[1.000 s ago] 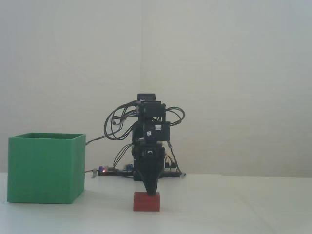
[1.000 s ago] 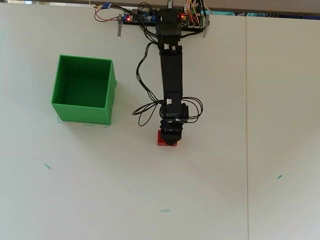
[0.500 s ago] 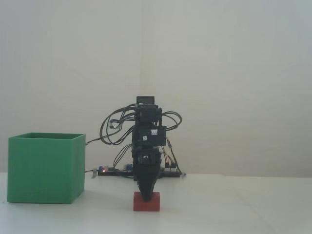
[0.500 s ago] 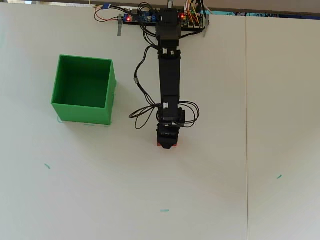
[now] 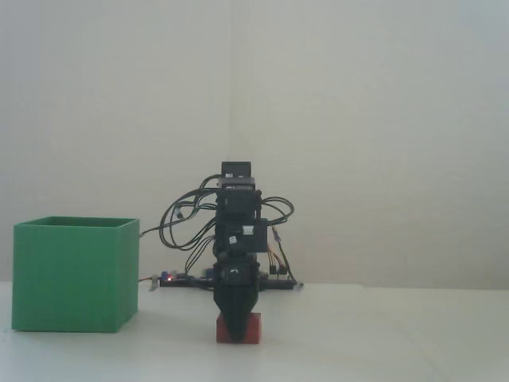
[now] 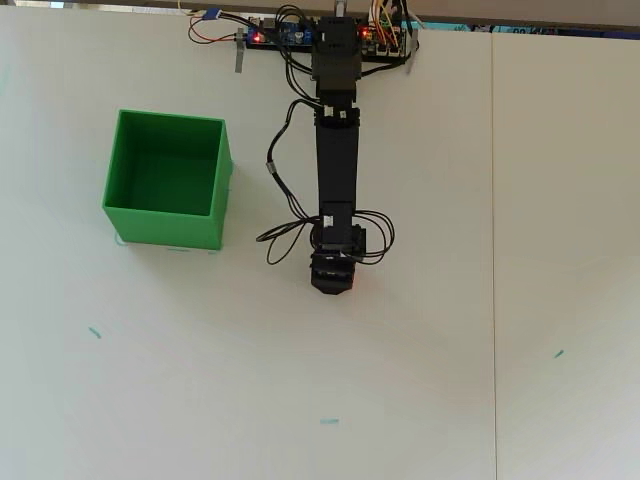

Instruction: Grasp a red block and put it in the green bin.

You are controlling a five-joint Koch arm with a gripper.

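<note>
The red block [image 5: 253, 328] lies on the white table right of the green bin [image 5: 75, 274]. In the fixed view my gripper [image 5: 235, 333] points straight down in front of the block's middle, its tip close to the table; red shows on both sides of it. From overhead, the gripper [image 6: 332, 283] covers the block, which is hidden there. The green bin [image 6: 165, 216] stands open-topped and empty to the left, apart from the arm. The jaws line up one behind the other, so their opening does not show.
The arm's base and a wired electronics board [image 6: 300, 38] sit at the table's far edge. A seam [image 6: 493, 250] runs down the table on the right. Small teal marks [image 6: 94, 332] dot the near surface.
The gripper has come down from just above the block to around it, near the table. In the overhead view the arm shifted slightly left, and the block became covered.
</note>
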